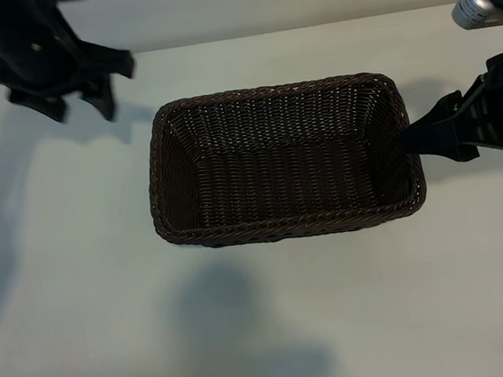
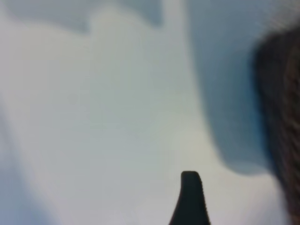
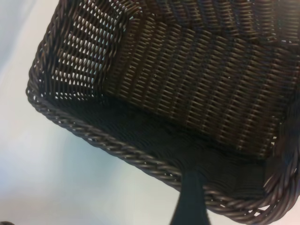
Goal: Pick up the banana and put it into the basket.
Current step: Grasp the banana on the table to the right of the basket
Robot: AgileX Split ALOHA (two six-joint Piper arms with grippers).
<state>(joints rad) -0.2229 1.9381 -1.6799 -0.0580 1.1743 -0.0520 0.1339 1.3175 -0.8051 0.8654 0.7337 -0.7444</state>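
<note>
Left gripper point(image 1: 80, 98): released, holding nothing; hovers over bare counter point(image 1: 82, 287), the basket point(image 1: 176, 228) off to its side, apart.
Basket: holds nothing; its near end lies just under the right gripper.
Right gripper point(image 1: 408, 139): released, holding nothing; fingertip over the basket's end rim.
Banana: not visible in any view, neither in the basket nor between either gripper's fingers.
Step advice: locate the banana first; judged best, grasp at mid-length, across its curve.

The basket point(image 1: 290, 225) is being left open from above, nothing lying inside. Its right rim is being crowded by the right gripper point(image 1: 417, 137); its left side on the table point(image 1: 266, 331) is being kept clear.
</note>
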